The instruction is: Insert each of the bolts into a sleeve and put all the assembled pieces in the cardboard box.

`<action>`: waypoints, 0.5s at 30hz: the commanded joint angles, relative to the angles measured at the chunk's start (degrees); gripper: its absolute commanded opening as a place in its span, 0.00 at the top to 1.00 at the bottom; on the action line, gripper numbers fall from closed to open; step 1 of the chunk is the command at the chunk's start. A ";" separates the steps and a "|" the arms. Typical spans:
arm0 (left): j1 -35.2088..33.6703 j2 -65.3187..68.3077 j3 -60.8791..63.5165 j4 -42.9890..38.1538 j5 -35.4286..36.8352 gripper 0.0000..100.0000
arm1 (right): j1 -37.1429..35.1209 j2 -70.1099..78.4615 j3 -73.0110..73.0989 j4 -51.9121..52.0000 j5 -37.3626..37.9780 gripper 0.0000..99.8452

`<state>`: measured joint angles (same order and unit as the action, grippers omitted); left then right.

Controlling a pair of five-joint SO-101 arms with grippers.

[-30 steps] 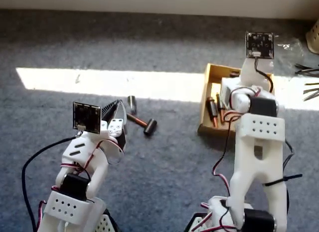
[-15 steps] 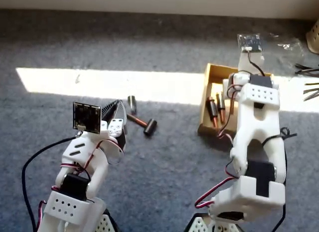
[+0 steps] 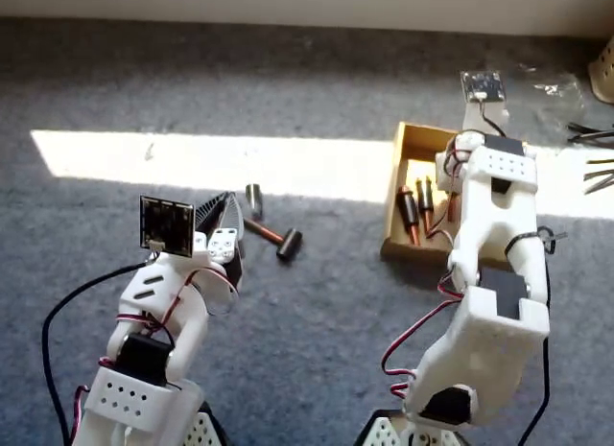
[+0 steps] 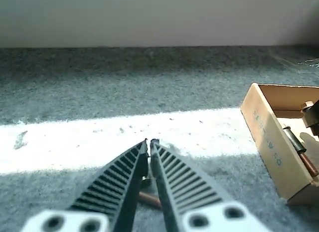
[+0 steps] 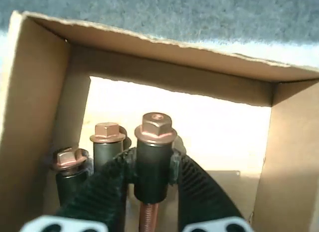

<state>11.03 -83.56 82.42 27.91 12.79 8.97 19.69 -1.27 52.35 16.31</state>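
Note:
The cardboard box [image 3: 408, 142] stands at the back right on the grey carpet. My right gripper [image 5: 152, 164] is down inside the box [image 5: 164, 57], shut on an assembled piece [image 5: 153, 152], a black sleeve with a copper bolt through it. Two more assembled pieces [image 5: 107, 142] [image 5: 70, 167] lie beside it against the box wall. My left gripper [image 4: 149, 142] is shut and holds nothing, high over a copper bolt [image 4: 149, 199]. In the high view a loose sleeve [image 3: 253, 197] and a bolt with a dark end [image 3: 275, 239] lie just right of the left gripper [image 3: 225, 216].
The right arm [image 3: 489, 235] stretches over the box's right half. A clear plastic bag [image 3: 552, 86] and dark tools [image 3: 595, 134] lie at the far right. A bright sunlit strip [image 3: 144, 153] crosses the carpet. A wall bounds the back.
The right arm has stretched forward and down into the box with the piece in its gripper. The left arm has stayed still.

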 commanded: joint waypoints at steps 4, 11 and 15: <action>-0.48 -0.13 -0.75 -0.09 0.18 0.97 | 0.40 1.63 -5.23 0.04 2.29 0.99; -0.48 -0.13 -0.75 -0.09 0.18 0.97 | 0.48 2.68 -5.23 0.04 3.87 0.99; -0.48 -0.13 -0.75 -0.09 0.18 0.97 | 0.31 2.68 -5.05 0.04 4.22 0.98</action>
<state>11.03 -83.56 82.42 27.91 12.79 8.79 23.74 -3.30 52.35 19.91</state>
